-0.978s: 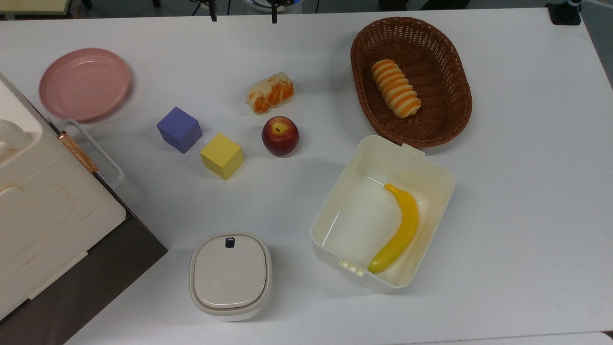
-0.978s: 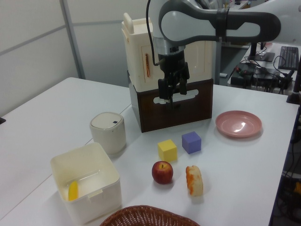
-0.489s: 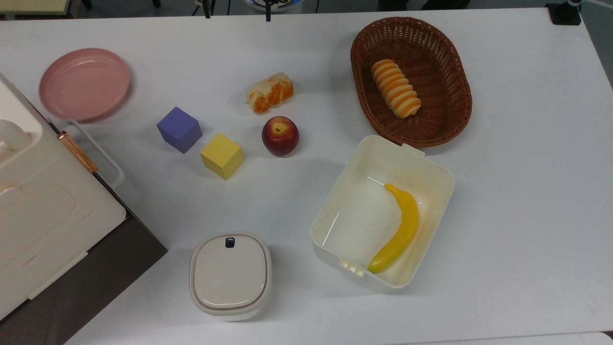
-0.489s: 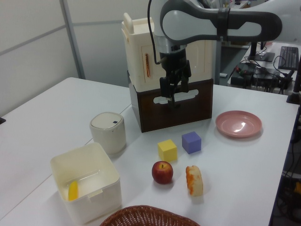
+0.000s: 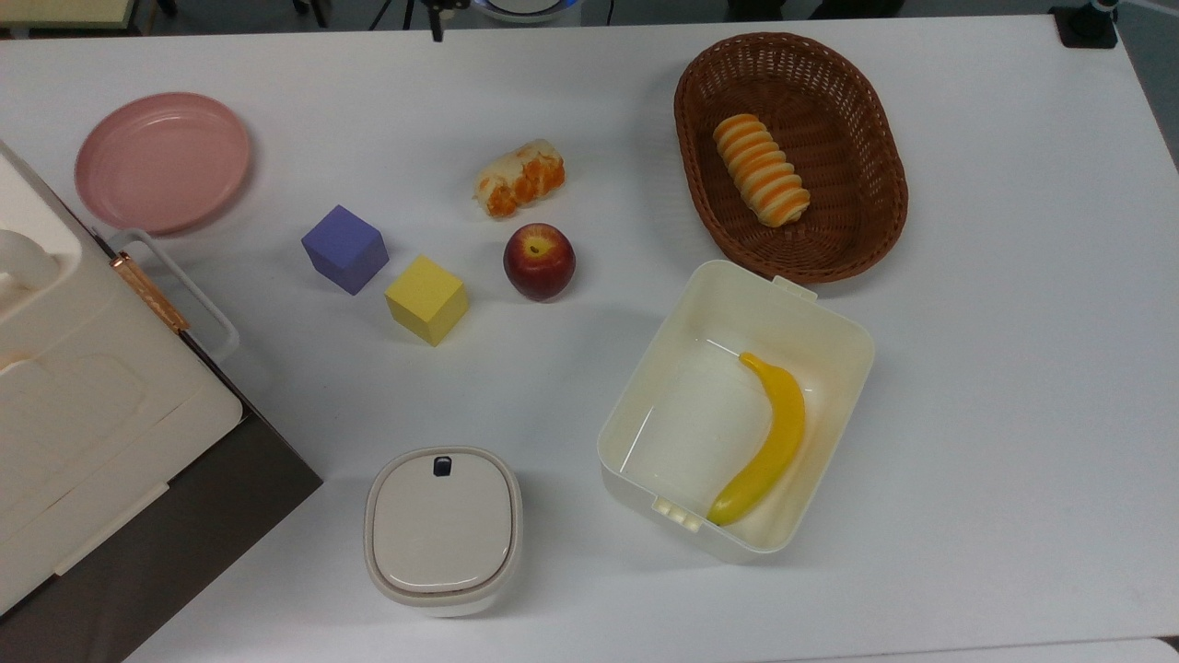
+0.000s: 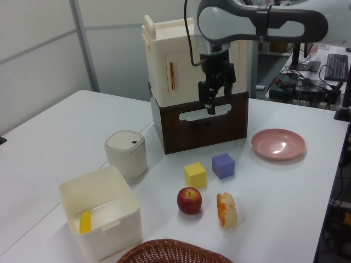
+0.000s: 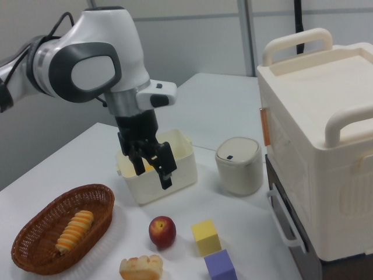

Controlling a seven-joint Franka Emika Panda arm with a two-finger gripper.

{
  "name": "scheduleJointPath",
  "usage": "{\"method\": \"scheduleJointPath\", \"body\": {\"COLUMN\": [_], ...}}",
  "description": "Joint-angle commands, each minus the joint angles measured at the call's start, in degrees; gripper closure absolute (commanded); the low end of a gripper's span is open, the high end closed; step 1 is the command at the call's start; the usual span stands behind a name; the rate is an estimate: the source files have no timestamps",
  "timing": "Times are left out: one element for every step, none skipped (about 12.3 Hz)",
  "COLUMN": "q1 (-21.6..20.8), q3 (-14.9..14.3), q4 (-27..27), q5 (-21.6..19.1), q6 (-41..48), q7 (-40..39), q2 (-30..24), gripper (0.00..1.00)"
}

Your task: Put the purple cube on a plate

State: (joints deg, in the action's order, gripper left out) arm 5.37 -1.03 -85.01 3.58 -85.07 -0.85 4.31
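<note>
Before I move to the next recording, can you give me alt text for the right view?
A white robot arm holds its open gripper above the table, empty, in front of a cream bin. Near the bottom edge sit the purple cube, a yellow cube, a red apple and a wicker basket holding a striped bread roll. A lidded cream canister stands behind.

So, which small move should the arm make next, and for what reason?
Probably carry the end effector sideways until it is above the purple cube, then lower it. In the right view its fingers stand open and empty, high above the table and away from the cube. The cube sits untouched beside the yellow cube, and the plate is bare.
</note>
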Motion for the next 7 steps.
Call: {"method": "scheduleJointPath", "body": {"q1": [2.6,2.9,3.1,3.8,4.0,4.0,4.2], "q3": [-0.3,-0.3,-0.5,-0.5,-0.6,-0.6,-0.6], "q4": [-2.7,-4.4,-5.9,-7.3,-8.8,-9.6,-9.6], "q5": [1.0,1.0,1.0,1.0,0.9,0.9,1.0], "q6": [-1.8,-3.3,-3.8,-4.8,-6.9,-7.8,-8.0], "q7": [-1.0,-0.4,-0.3,-0.2,0.1,0.8,1.1], "q2": [-0.4,-0.4,-0.4,-0.3,-0.1,1.0,2.4], "gripper": [0.00,0.00,0.00,0.00,0.00,0.00,0.00]}}
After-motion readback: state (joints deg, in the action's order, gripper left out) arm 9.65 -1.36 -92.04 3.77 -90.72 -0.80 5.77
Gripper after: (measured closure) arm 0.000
